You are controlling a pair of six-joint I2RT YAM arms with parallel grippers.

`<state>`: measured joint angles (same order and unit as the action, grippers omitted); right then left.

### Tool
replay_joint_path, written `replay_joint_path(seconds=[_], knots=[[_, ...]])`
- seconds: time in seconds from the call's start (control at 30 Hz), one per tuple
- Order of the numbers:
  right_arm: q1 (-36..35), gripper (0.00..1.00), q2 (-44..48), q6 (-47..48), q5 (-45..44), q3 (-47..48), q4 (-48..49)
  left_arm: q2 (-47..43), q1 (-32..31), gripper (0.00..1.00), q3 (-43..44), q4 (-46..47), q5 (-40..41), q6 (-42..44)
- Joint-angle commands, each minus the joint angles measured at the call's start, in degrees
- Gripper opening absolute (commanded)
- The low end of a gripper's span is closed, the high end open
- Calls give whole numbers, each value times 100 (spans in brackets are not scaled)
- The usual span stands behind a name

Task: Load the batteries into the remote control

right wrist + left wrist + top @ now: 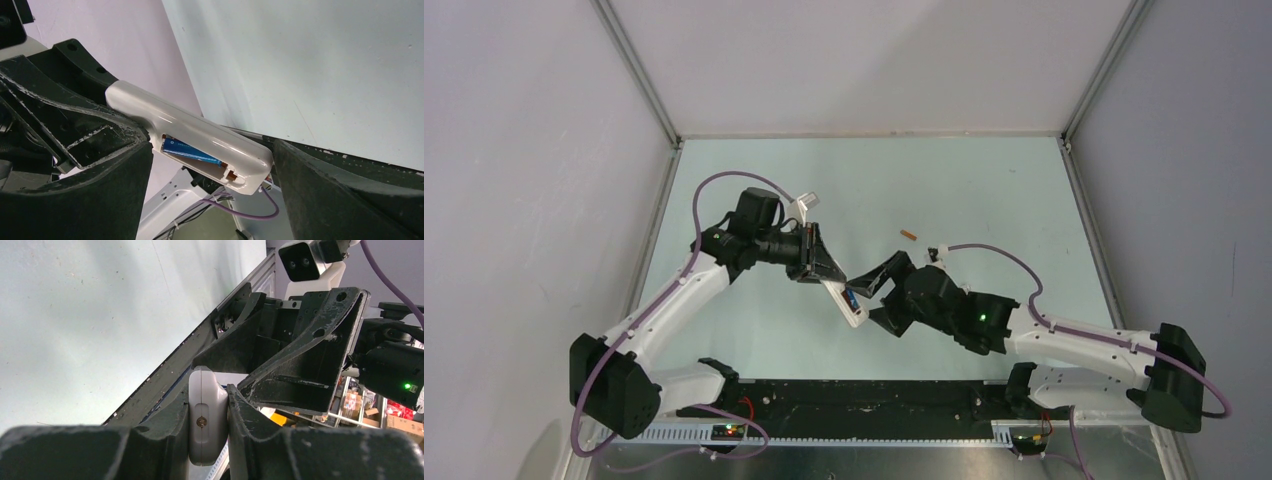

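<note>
snugly in scuffed black left gripper (829,276), glossy white remote control (200,131); right gripper (869,297) wide

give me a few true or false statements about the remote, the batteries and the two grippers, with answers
1. The left gripper is clamped on the remote control. True.
2. Both batteries sit inside the remote control. False: only the blue battery lies in the open compartment.
3. The orange battery lies on the table, apart from both grippers. True.
4. The right gripper holds the orange battery. False: it is open beside the remote control and holds nothing.
</note>
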<state>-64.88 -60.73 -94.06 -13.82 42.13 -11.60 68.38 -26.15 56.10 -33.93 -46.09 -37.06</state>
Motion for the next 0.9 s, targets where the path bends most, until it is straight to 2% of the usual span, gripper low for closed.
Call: replay_joint_path(seconds=[0.0, 0.13, 0.3, 0.57, 0.73, 0.87], knots=[[-66, 95, -72, 64, 50, 267, 614, -65, 2, 0, 276, 239, -166, -65], [-56, 94, -93, 80, 65, 268, 620, -76, 0, 0, 253, 240, -173, -60], [-42, 86, -121, 72, 130, 256, 624, -84, 3, 0, 241, 238, -172, -49], [-27, 85, -85, 69, 132, 170, 734, -114, 3, 0, 202, 244, -172, -38], [-29, 74, -26, 134, 156, 23, 1057, -130, 2, 0, 212, 241, -166, -60], [-75, 70, 117, 369, -13, 4, 1102, -174, 9, 0, 203, 258, -204, -90]])
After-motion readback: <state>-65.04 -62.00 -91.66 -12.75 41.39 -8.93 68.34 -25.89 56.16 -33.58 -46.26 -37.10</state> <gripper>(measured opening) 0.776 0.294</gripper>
